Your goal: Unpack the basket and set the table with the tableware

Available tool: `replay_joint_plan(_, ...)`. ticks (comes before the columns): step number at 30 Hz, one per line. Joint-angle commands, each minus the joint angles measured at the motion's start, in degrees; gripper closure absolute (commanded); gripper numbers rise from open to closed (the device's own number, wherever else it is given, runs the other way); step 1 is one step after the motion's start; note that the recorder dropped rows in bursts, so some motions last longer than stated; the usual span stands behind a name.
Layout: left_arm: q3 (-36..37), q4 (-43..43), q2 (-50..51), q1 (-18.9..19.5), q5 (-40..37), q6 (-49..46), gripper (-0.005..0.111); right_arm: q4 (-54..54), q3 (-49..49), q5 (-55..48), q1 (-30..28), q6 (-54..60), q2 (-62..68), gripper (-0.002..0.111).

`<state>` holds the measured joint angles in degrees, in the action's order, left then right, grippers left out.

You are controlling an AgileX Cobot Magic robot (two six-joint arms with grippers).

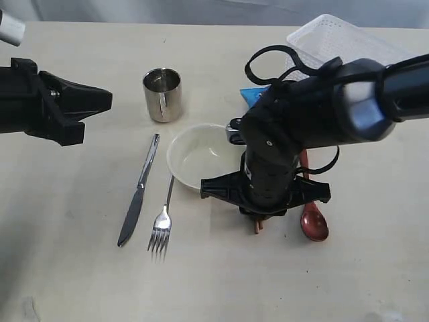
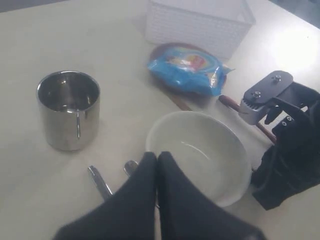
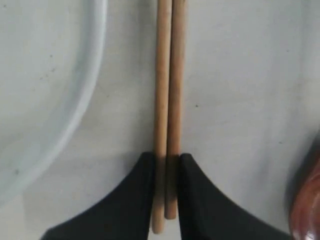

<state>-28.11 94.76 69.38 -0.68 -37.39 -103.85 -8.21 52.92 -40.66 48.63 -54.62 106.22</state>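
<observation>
Right gripper [image 3: 165, 162] pinches the wooden chopstick pair [image 3: 169, 75] near one end. Its two fingers press the sticks side by side, presumably so they go down parallel as one set. They run along the surface [image 1: 348, 268] at about 3 o'clock from the cream bowl [image 1: 194, 157], between it and the reddish-brown spoon [image 1: 313, 223]. Whether they are touching the surface or just above it I cannot tell.

The steel cup [image 1: 162, 94] stands at 11 o'clock from the bowl. The knife [image 1: 139, 191] and fork [image 1: 163, 225] lie at about 8 o'clock, so cutlery flanks the bowl like a place setting.

The white basket [image 1: 342, 40] sits well apart at 1 o'clock, with the blue snack bag [image 2: 185, 70] just in front of it.

The left gripper [image 2: 156, 162] is pressed together and empty. It hangs at 10 o'clock, likely parked clear of the working arm.
</observation>
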Motion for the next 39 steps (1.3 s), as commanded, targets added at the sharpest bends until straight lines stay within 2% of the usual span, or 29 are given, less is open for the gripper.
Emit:
replay_joint_plan(1,0.34,-0.02,0.02,0.14,0.03,-0.42,0.107,1.71,-3.55,-3.78,1.26,-0.78,1.02,0.108)
replay_joint_plan(5,0.34,-0.02,0.02,0.14,-0.13,-0.39,0.107,1.58,-3.81,-6.82,1.40,-0.69,0.90,0.108)
replay_joint_plan(12,0.34,-0.02,0.02,0.14,-0.13,-0.39,0.107,-2.49,-3.71,-4.78,1.40,-0.42,0.09,0.108)
replay_joint_plan(14,0.34,-0.02,0.02,0.14,-0.13,-0.39,0.107,-2.73,-3.71,-1.52,1.40,-0.02,-1.77,0.095)
replay_joint_plan(15,0.34,-0.02,0.02,0.14,-0.13,-0.39,0.107,-2.83,-3.71,-0.66,1.40,-0.02,-2.62,0.083)
replay_joint_plan(17,0.34,-0.02,0.02,0.14,-0.13,-0.39,0.107,-3.93,-3.71,-0.09,1.40,-0.02,-3.77,0.070)
replay_joint_plan(19,0.34,-0.02,0.02,0.14,-0.13,-0.39,0.107,-5.50,-3.71,-0.09,1.40,-0.24,-4.42,0.062)
replay_joint_plan(29,0.34,-0.02,0.02,0.14,-0.03,-0.39,0.107,-9.41,-3.71,7.56,1.24,-0.24,-4.78,0.068)
replay_joint_plan(39,0.34,-0.02,0.02,0.14,-0.03,-0.39,0.107,-11.48,-3.71,7.82,0.79,-1.76,-4.78,0.068)
